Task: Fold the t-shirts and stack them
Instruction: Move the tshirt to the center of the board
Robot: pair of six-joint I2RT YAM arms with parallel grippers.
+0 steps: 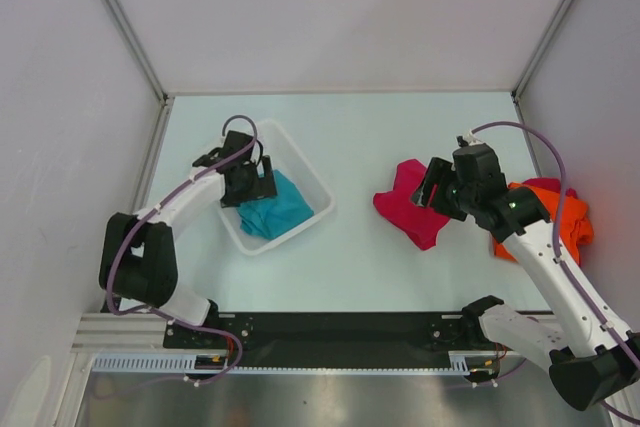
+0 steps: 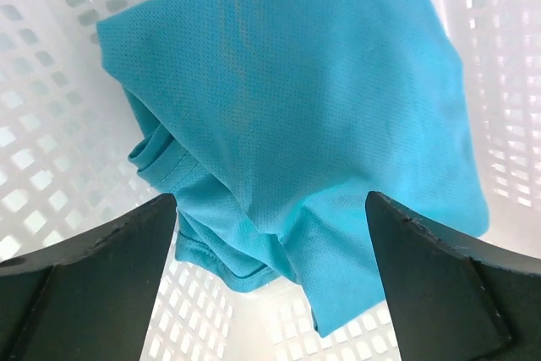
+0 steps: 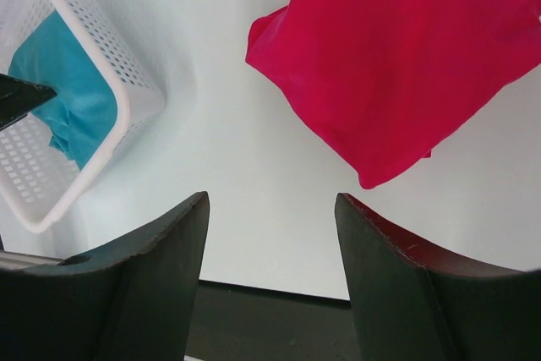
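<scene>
A teal t-shirt [image 1: 275, 205] lies crumpled in the white mesh basket [image 1: 310, 179] at the left. My left gripper [image 1: 252, 185] hangs open just over it; in the left wrist view the teal cloth [image 2: 287, 116] fills the space beyond the open jaws, and nothing is held. A crimson-pink t-shirt [image 1: 408, 205] lies bunched on the table at centre right, also in the right wrist view [image 3: 406, 65]. My right gripper [image 1: 432, 187] is open and empty above its right edge. A bright orange t-shirt [image 1: 572, 219] lies at the far right, partly under my right arm.
The white basket [image 3: 127, 99] stands left of the crimson-pink shirt with bare table between them. A black rail [image 1: 340, 327] runs along the near table edge. White walls close in on the back and both sides.
</scene>
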